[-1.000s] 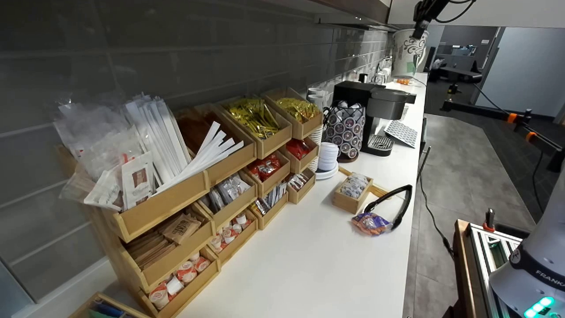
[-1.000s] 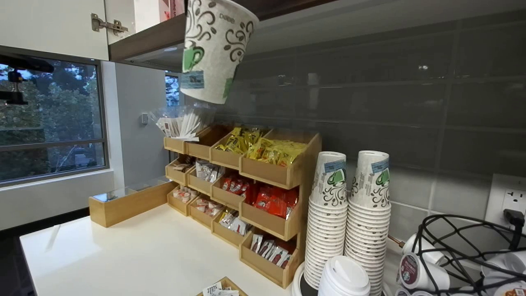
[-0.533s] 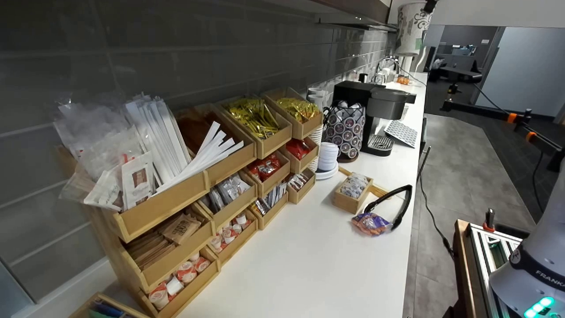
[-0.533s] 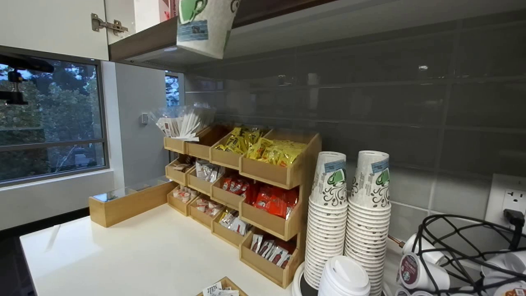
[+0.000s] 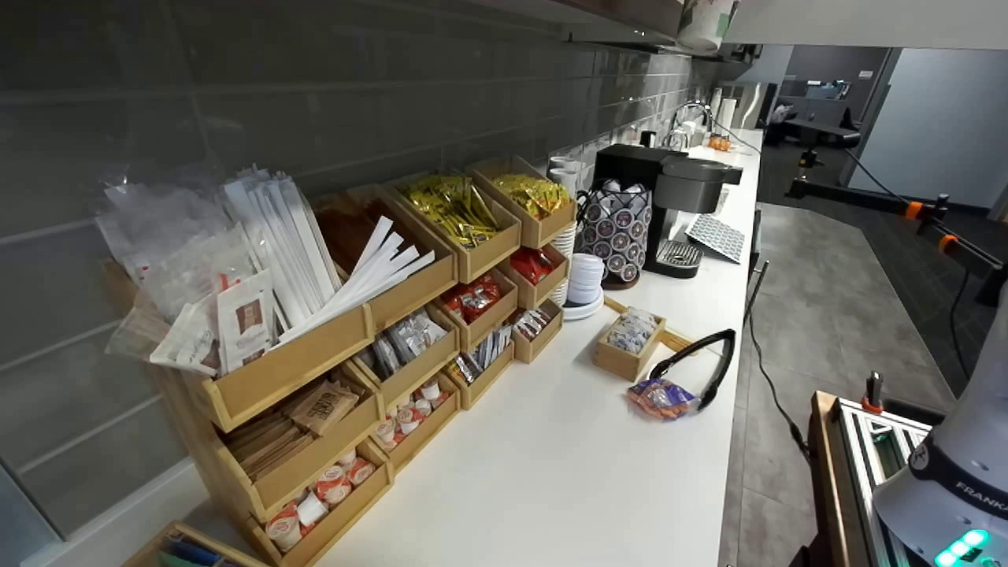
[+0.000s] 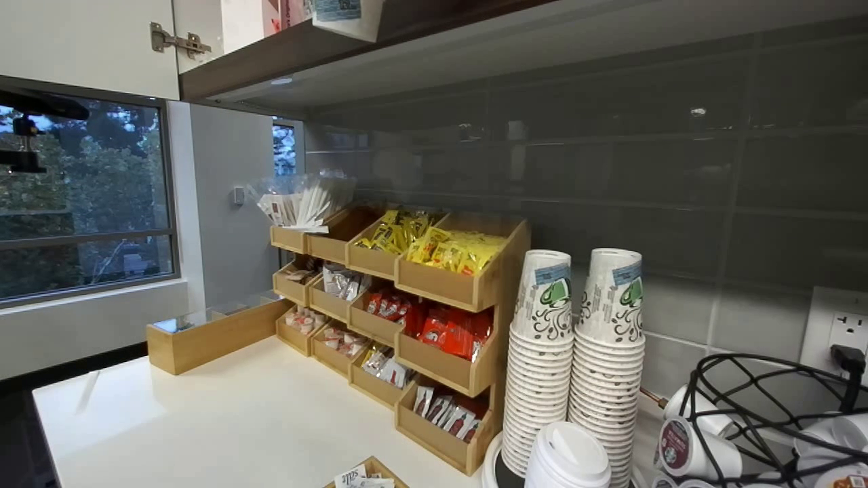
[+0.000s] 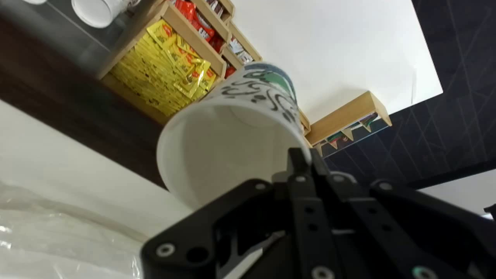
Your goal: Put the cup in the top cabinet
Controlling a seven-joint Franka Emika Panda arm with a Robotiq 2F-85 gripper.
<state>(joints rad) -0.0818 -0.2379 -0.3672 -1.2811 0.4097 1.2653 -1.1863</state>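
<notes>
The white paper cup [image 7: 232, 151] with a leaf print shows in the wrist view, its open mouth facing the camera. My gripper [image 7: 309, 159] is shut on its rim, one finger inside and one outside. In both exterior views only the cup's lower part shows at the top edge [image 5: 705, 27] [image 6: 349, 17], overlapping the cabinet's front edge; my gripper is out of frame there. The top cabinet has a dark brown lower edge [image 6: 258, 64] and an open white door [image 6: 88, 41]. Its edge [image 7: 77, 100] and pale shelf [image 7: 77, 162] lie beside the cup in the wrist view.
A clear plastic bag [image 7: 58, 236] lies on the cabinet shelf. A white box [image 6: 243, 24] stands inside the cabinet. Below are a wooden snack rack [image 6: 434, 285], stacked cups [image 6: 539, 379], a wire pod basket [image 6: 766, 400] and a coffee machine [image 5: 693, 185].
The cup has risen from below the cabinet to its lower edge, and lately has shifted toward the wall and cabinet. The counter things have not moved.
</notes>
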